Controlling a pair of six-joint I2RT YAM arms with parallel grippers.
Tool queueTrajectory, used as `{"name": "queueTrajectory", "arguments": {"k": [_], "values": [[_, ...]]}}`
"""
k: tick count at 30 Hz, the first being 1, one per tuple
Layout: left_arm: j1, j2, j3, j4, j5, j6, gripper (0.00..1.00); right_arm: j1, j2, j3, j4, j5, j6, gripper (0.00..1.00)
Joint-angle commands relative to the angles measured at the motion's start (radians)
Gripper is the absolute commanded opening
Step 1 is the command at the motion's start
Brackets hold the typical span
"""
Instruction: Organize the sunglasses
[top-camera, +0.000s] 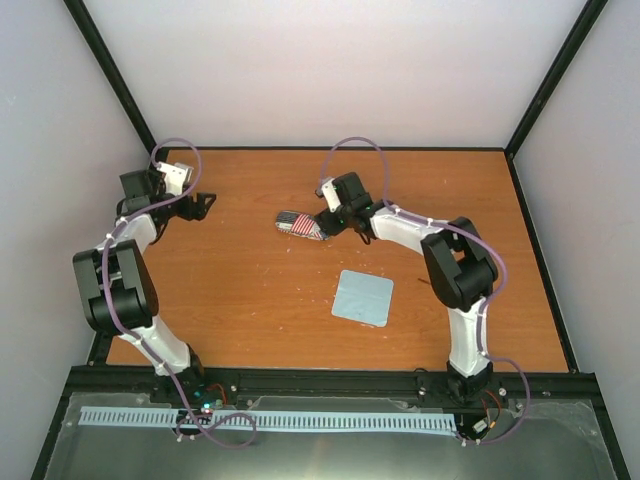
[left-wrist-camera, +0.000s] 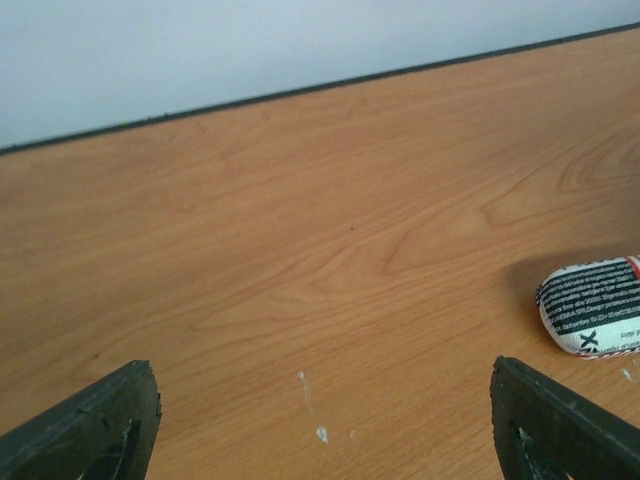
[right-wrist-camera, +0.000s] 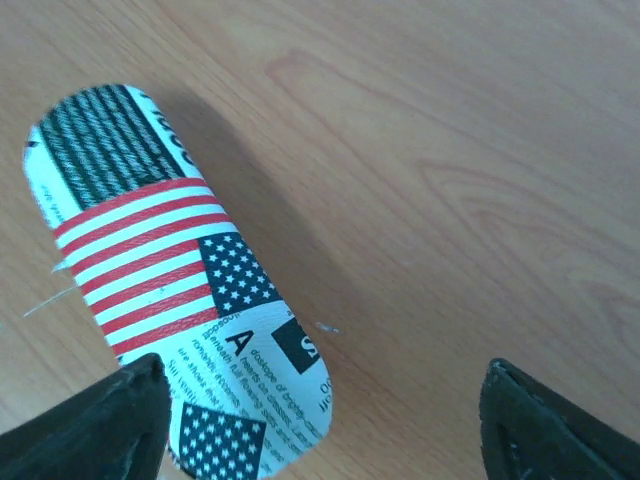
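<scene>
**On the wooden table: two open grippers and a flag case**

At the near edge of the table (top-camera: 250, 300), the two arms are standing on their bases, one on the left and one on the right. A little farther in, a light blue square cloth (top-camera: 362, 297) is lying flat on the wood. It is sitting closer to the right arm and well apart from the case.

Past the cloth, near the middle of the table, an oval case (right-wrist-camera: 170, 270) with a flag and newspaper print is lying on its side and looking shut. The right gripper (right-wrist-camera: 320, 410) is hanging low just over one end of it. Its two black fingers are spreading wide, and they are not squeezing anything. The end of the case is poking in beside one finger.

Farthest away, near the back left corner, the left gripper (left-wrist-camera: 325, 400) is pointing across the bare wood. Its fingers are also standing wide apart and holding nothing. The case is sitting well off to its right.

The sunglasses are not showing in any view, so I cannot tell where they are.
</scene>
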Motion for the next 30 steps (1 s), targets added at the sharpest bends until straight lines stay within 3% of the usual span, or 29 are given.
{"name": "queueTrajectory", "arguments": {"k": [1, 9, 16, 21, 24, 27, 30], "values": [[0.006, 0.05, 0.062, -0.061, -0.01, 0.005, 0.89, 0.033, 0.08, 0.061, -0.032, 0.082, -0.119, 0.86], [0.008, 0.084, 0.093, -0.078, -0.007, 0.015, 0.89, 0.043, 0.17, 0.14, -0.038, 0.011, -0.191, 1.0], [0.008, 0.11, 0.107, -0.08, 0.008, 0.008, 0.89, 0.048, 0.194, 0.213, -0.093, -0.114, -0.232, 1.0], [0.008, 0.132, 0.117, -0.082, 0.026, 0.004, 0.89, 0.052, 0.228, 0.278, -0.124, -0.092, -0.228, 1.0], [0.008, 0.154, 0.135, -0.08, 0.027, -0.006, 0.87, 0.051, 0.243, 0.302, -0.109, -0.064, -0.179, 0.92], [-0.001, 0.213, 0.208, -0.148, 0.041, 0.01, 0.74, 0.05, 0.214, 0.277, -0.106, -0.05, -0.11, 0.77], [-0.037, 0.299, 0.347, -0.269, 0.058, 0.052, 0.65, 0.049, 0.135, 0.166, -0.041, -0.059, -0.056, 0.73]]}}
